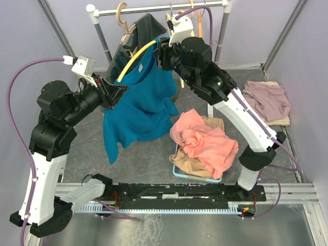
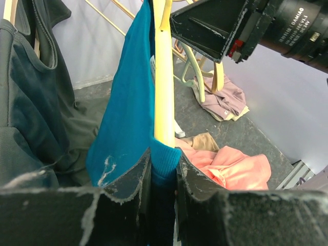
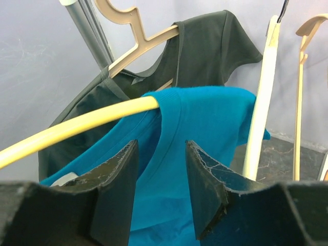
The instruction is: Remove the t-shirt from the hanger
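A teal t-shirt (image 1: pixel 138 102) hangs on a yellow hanger (image 1: pixel 134 57) below the rail. My left gripper (image 1: pixel 119 91) is shut on the shirt's ribbed collar edge at the hanger's lower end. In the left wrist view the teal cloth (image 2: pixel 128 113) is pinched in the gripper (image 2: pixel 164 164), with the hanger arm (image 2: pixel 164 77) rising just above. My right gripper (image 1: pixel 161 48) is open at the shirt's upper shoulder. In the right wrist view its jaws (image 3: pixel 161 154) stand apart around the teal shoulder (image 3: pixel 205 133), next to the bare hanger arm (image 3: pixel 77 125).
A dark t-shirt (image 1: pixel 143 25) hangs on a wooden hanger from the rack rail (image 1: pixel 154 8), close behind. Empty wooden hangers (image 3: pixel 261 102) hang to the right. A blue basket (image 1: pixel 177 171) holds pink and tan clothes (image 1: pixel 205 138). A mauve clothes pile (image 1: pixel 266 100) lies at the right.
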Available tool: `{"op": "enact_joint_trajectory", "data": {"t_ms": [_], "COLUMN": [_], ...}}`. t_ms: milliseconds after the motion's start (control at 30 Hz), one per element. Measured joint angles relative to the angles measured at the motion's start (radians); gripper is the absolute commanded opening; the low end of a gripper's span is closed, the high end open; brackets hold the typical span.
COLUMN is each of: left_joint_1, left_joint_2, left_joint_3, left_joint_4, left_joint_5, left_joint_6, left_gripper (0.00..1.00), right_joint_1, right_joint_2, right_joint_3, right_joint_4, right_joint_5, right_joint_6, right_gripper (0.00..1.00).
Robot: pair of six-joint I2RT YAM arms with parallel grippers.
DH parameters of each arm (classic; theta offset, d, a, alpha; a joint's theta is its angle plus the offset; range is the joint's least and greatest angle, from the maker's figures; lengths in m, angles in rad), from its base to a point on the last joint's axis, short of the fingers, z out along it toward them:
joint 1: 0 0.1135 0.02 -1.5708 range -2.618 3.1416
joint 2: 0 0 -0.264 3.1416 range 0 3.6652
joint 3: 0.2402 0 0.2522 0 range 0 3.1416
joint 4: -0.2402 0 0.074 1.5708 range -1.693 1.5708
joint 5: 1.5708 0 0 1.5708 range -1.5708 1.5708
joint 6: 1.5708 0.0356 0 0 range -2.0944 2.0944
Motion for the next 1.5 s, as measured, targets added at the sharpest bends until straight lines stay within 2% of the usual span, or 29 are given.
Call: {"op": "enact_joint_trajectory", "data": {"t_ms": [233, 533, 633, 933, 1500], "left_joint_1": [0.0, 0.0, 0.0, 0.0, 0.0], "left_joint_2": [-0.025, -0.046, -0.045, -0.005, 0.087], "left_joint_3": [-0.005, -0.019, -0.019, -0.019, -0.005], "left_joint_4": [-0.005, -0.013, -0.014, -0.021, -0.02], "left_joint_5": [0.027, 0.042, 0.035, -0.009, -0.093], "left_joint_6": [0.0, 0.0, -0.002, -0.016, -0.048], "left_gripper": [0.03, 0.03, 0.03, 0.03, 0.03], "right_joint_1": [-0.013, -0.022, -0.022, -0.024, -0.024], "right_joint_2": [0.021, 0.032, 0.032, 0.031, 0.029], "right_joint_3": [0.01, 0.01, 0.01, 0.009, 0.005], "right_joint_4": [0.014, 0.016, 0.016, 0.025, 0.063], "right_joint_5": [0.008, 0.018, 0.018, -0.035, -0.392], "right_joint_6": [0.008, 0.028, 0.029, 0.022, 0.024], "right_gripper": [0.44, 0.09, 0.01, 0.01, 0.01]}}
